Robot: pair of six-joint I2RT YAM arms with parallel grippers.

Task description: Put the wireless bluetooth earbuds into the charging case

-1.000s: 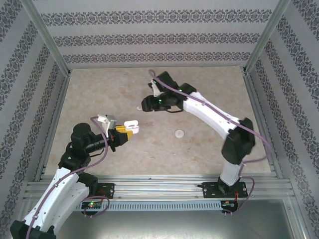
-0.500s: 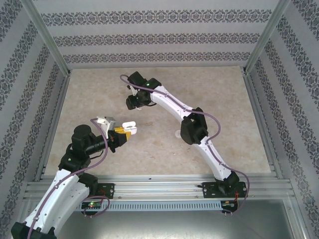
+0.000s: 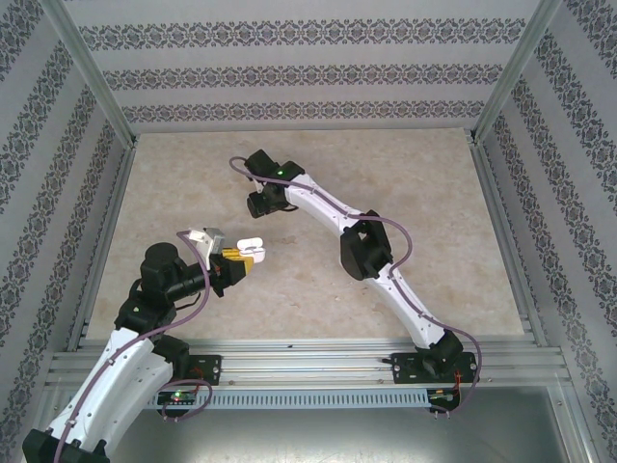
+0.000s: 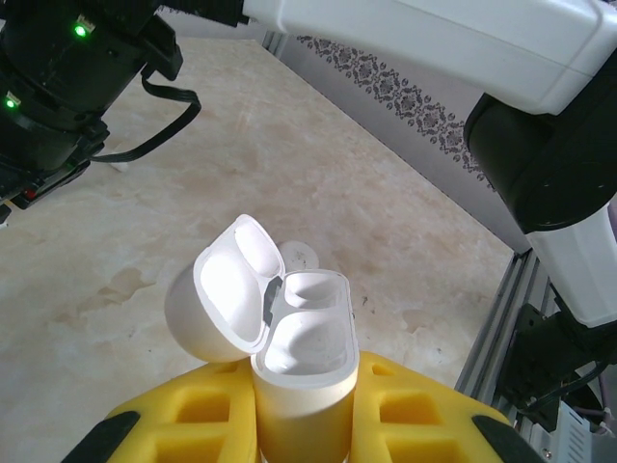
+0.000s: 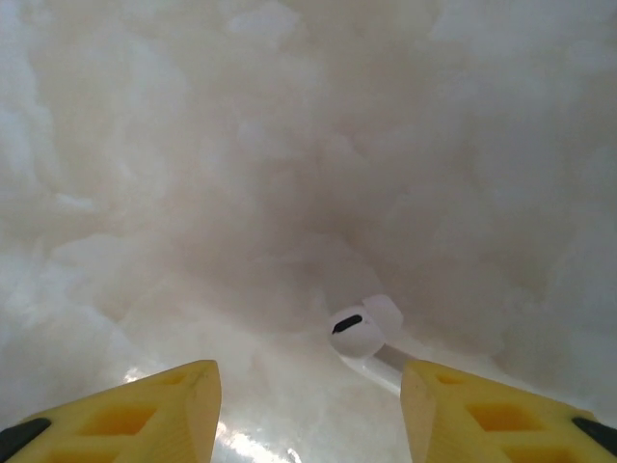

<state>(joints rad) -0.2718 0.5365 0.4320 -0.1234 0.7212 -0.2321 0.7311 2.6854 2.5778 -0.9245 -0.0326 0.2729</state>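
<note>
While the left claw (image 3: 241, 258) holds the charging case (image 3: 253, 247) up at the near left of the surface (image 3: 174, 174) in the top view, the right arm (image 3: 328, 207) reaches across to the left. Its right claw (image 3: 258, 204) points down at the surface just beyond the case. A second ago that arm was bent over toward the right with its claw near the middle. It has since swung left, whereas the left arm and the case have not shifted.

From the left wrist, yellow fingers (image 4: 415, 424) clamp the case's body from both sides. The hinged lid (image 4: 227, 299) hangs open to the left, and the wells look bare, so I judge nothing is seated yet.

From the right wrist, the claw's jaws stand apart with nothing between them. One earbud (image 5: 362, 331) lies on the surface ahead, right of the midline and nearer the right finger (image 5: 453, 405), with its stem running back toward that finger. The right arm is plainly the nearer one, and closing on the earbud likely calls for a small shift rightward and down.
</note>
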